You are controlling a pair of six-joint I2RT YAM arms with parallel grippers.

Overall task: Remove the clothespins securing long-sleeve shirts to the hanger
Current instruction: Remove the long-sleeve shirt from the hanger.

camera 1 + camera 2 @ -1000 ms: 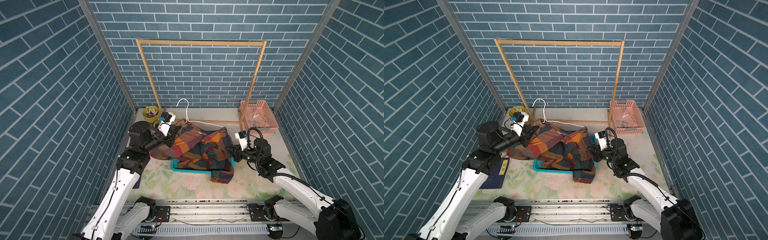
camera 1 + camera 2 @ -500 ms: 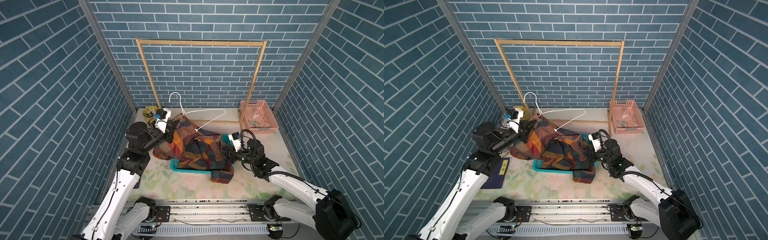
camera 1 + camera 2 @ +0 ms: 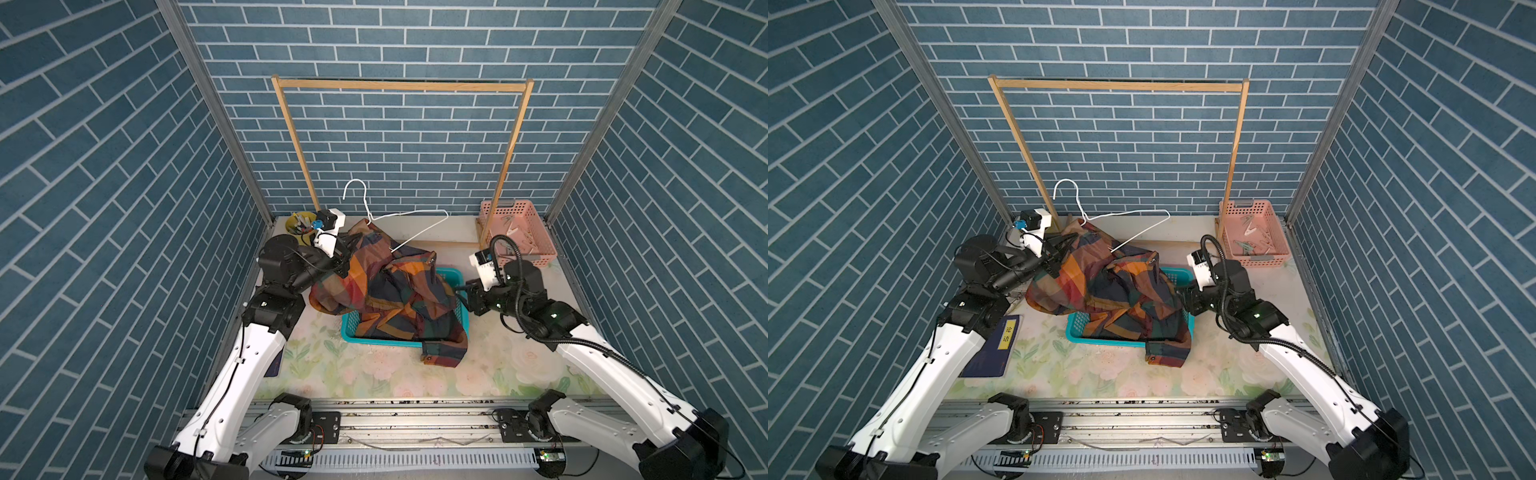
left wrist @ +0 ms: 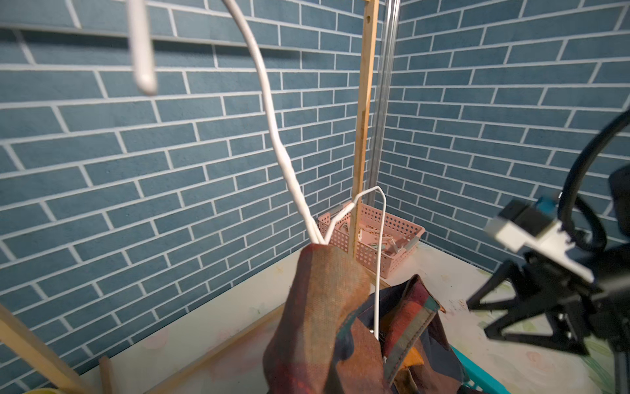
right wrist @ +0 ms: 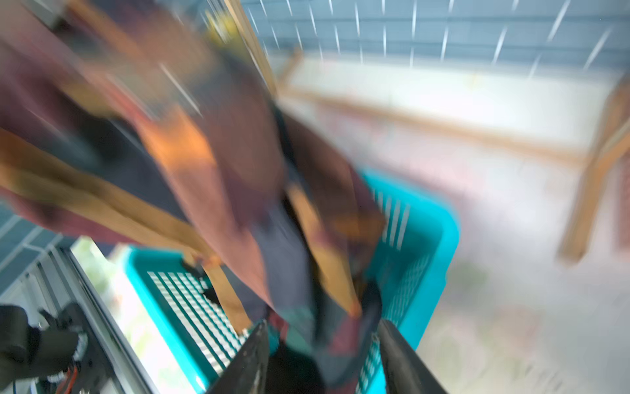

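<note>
The plaid long-sleeve shirt [image 3: 395, 291] [image 3: 1113, 291] lies bunched over a teal basket [image 3: 347, 328], one cuff spilling onto the mat. The white wire hanger [image 3: 445, 213] [image 4: 272, 116] rises out of its collar end, tilted. My left gripper [image 3: 345, 257] [image 3: 1054, 257] is shut on the shirt [image 4: 327, 307] at the hanger's neck, and the fabric hides its jaws. My right gripper [image 3: 461, 293] [image 5: 324, 354] is at the shirt's right edge, jaws apart, with loose fabric [image 5: 238, 153] just beyond their tips. I see no clothespins on the shirt.
A pink basket [image 3: 540, 253] at the back right holds several clothespins. The wooden rack [image 3: 399, 85] stands along the back wall. A yellow cup [image 3: 297, 220] sits in the back left corner, and a dark blue book [image 3: 996, 353] lies by the left arm.
The left arm has raised the hanger and the shirt's collar end. The right gripper, shut a second ago, now has its jaws apart at the shirt's edge.
</note>
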